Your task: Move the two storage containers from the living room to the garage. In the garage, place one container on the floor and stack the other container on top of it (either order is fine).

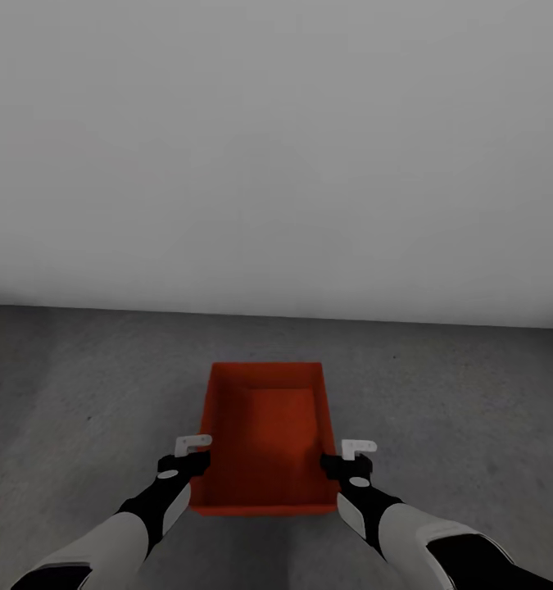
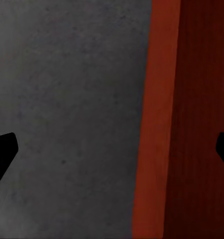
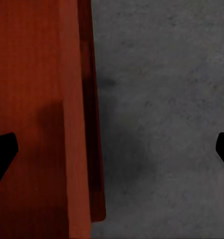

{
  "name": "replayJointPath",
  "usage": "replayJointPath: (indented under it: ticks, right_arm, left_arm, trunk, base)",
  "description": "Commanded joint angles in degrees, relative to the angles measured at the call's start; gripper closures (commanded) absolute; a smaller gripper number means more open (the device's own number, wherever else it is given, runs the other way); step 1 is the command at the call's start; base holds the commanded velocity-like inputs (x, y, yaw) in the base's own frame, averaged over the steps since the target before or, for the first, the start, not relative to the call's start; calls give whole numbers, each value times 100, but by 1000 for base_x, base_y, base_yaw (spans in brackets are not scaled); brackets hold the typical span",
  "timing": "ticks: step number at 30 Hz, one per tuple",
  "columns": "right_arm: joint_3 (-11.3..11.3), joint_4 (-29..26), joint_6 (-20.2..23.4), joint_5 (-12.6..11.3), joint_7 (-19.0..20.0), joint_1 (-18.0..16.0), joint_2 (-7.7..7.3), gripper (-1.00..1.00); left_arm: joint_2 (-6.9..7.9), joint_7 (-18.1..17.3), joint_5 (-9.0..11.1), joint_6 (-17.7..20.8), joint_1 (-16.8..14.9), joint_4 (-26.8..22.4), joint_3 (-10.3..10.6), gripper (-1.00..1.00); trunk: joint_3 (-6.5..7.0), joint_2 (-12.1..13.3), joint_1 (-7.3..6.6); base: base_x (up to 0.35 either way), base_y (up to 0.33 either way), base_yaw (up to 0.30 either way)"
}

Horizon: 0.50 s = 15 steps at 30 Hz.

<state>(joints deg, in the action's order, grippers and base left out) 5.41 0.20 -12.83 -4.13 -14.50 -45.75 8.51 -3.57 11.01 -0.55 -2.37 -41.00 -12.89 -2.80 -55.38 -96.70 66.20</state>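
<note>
Looking from the head: one storage container (image 1: 264, 434) sits on the dark grey floor (image 1: 79, 393) of the garage, near the pale wall (image 1: 276, 147).
Bin shape: orange-red, open on top, with four straight walls and nothing inside.
Left end effector (image 1: 192, 445): it hangs right at the bin's left long wall, near the robot's end of it.
Right end effector (image 1: 358, 448): it hangs right at the right long wall, across from the other one.
Left wrist: the bin's left rim (image 2: 154, 124) runs between the two dark fingertips (image 2: 2, 152), with floor on one side and the ribbed inside on the other. The jaws are spread wide and squeeze nothing.
Right wrist: the right rim (image 3: 74, 124) runs between the tips (image 3: 3, 152) too. These jaws are also spread wide, with the floor (image 3: 167, 99) beside the wall.
How it may feel: I think the bin is light and stiff, since it is bare plastic. The smooth walls may be a bit slippy.
Where to hold: pinch each long wall at its top edge, one side for each arm, at matching spots so it stays level.
Second bin: not on this floor patch.
</note>
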Motion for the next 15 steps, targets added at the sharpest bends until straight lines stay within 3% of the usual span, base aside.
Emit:
replayJointPath:
  ticks: [1, 15]
  right_arm:
    - [48, 6, -18, -43, -18, -4, -1, -100]
    - [48, 6, -10, -51, -18, -4, -5, -100]
  left_arm:
    - [-4, 7, -5, -31, -4, 8, -28, -100]
    - [5, 7, -7, -53, -5, 6, -28, -100]
  trunk:
    - [-4, -2, 0]
    - [-4, -2, 0]
  base:
    - [0, 0, 0]
    - [0, 0, 0]
